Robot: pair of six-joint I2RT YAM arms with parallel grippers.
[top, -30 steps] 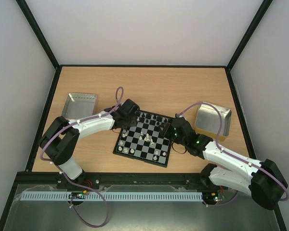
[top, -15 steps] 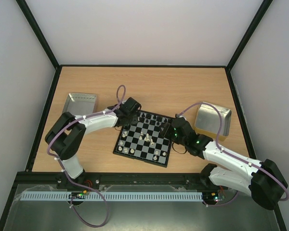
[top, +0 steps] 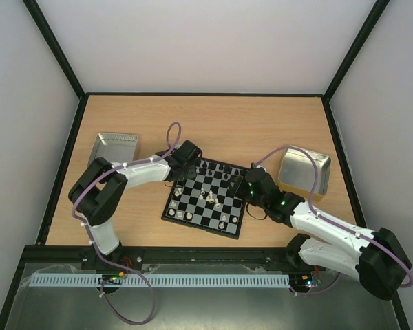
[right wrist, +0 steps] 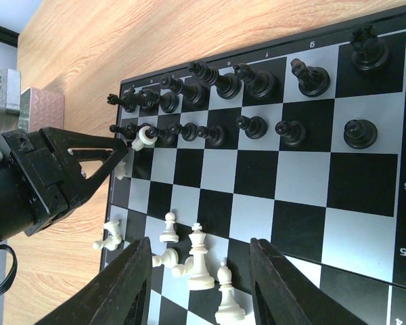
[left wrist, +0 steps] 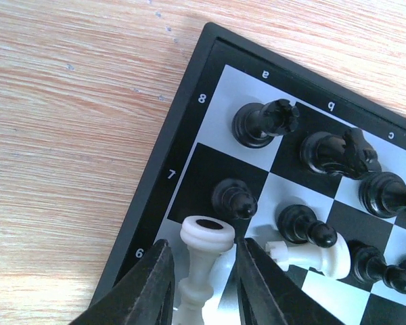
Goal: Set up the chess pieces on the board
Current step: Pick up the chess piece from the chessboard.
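Overhead: chessboard [top: 199,225] sits mid-counter [top: 261,124], between the two arms. One metal tray [top: 115,150] is well to its left, a second tray [top: 303,170] is just off its right side.

Left end effector [left wrist: 204,245]: low over the board's far-left corner, at the square beside the printed 6. Fingers [left wrist: 152,288] are narrow and clamp a cream-white chessman [left wrist: 204,233] from both sides. The piece is tipped over, and its upper end is a flat disc with a dark centre. Type of piece: cannot tell.

Around the grip, left wrist view:
- black rook [left wrist: 260,122] on the corner square of rank 8, black knight [left wrist: 338,152] on the next square
- black pawn [left wrist: 233,196] on rank 7, just beyond the held piece and apart from it
- second black pawn [left wrist: 301,223] one file over, with a fallen white piece [left wrist: 311,256] lying on its side against it

Right end effector [right wrist: 201,242]: hovers above the board's right half, fingers [right wrist: 132,284] wide, holding nothing. Below it are a white king [right wrist: 197,261], a white pawn [right wrist: 168,227] and a white bishop [right wrist: 227,298], all upright, and more white men [right wrist: 164,257] tipped over.

Black men [right wrist: 220,78] line ranks 8 and 7.
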